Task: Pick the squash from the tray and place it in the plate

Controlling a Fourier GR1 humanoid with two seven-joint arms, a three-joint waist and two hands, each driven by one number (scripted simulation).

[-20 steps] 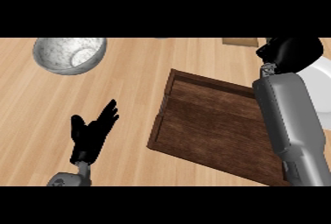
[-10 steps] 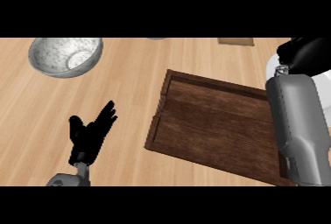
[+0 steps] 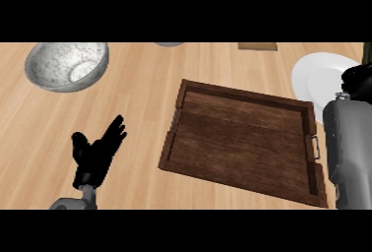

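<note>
Head view, looking steeply down on the wooden desk (image 3: 44, 128): my left hand (image 3: 98, 152) rests open near the lower left, fingers straight and up, well apart from the work. My right hand (image 3: 357, 81) shows only as a dark shape at the right edge, above its grey forearm and over the near rim of the white plate (image 3: 320, 74); I cannot tell whether its fingers are curled or straight. The wooden tray (image 3: 240, 142) shows a bare floor, and only a dark green part of the squash is visible at the right edge, just above my right hand, so I judge the rest to be hidden under that hand, though I cannot confirm this. To finish the placing well, I would bring the hand over the plate's middle rather than its rim, lower it close to the surface, and only then let go. A speckled metal bowl (image 3: 65, 66) stands at the upper left, clear of the path.
</note>
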